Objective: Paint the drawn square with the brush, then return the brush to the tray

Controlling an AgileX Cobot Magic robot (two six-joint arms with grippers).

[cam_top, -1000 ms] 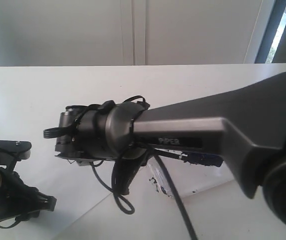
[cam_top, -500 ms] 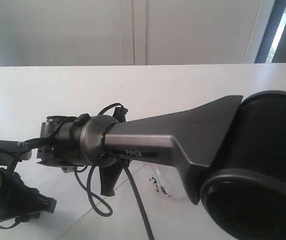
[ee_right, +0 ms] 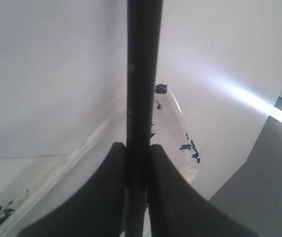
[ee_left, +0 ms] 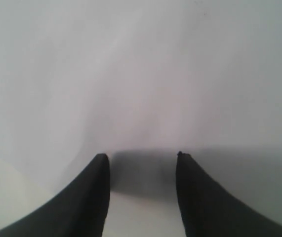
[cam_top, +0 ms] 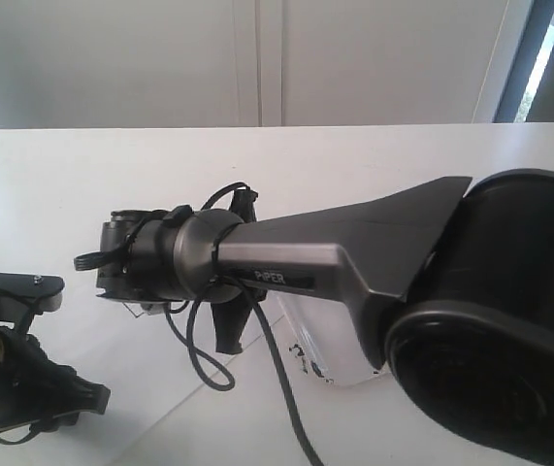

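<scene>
Right wrist view showed the right gripper (ee_right: 137,148) clamped on the brush (ee_right: 143,74) near the tray (ee_right: 178,111); a firm grip and slow motion seemed wise. The left gripper (ee_left: 141,157) was shut, empty.

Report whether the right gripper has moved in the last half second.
Yes. In the exterior view the right gripper has shifted rightward, toward the stationary tray, and slightly upward.

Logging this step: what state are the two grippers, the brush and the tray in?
left gripper: shut, nothing between its fingers.
right gripper: shut on the brush.
brush: clamped in the right gripper.
tray: dark paint splatters on its rim.
</scene>
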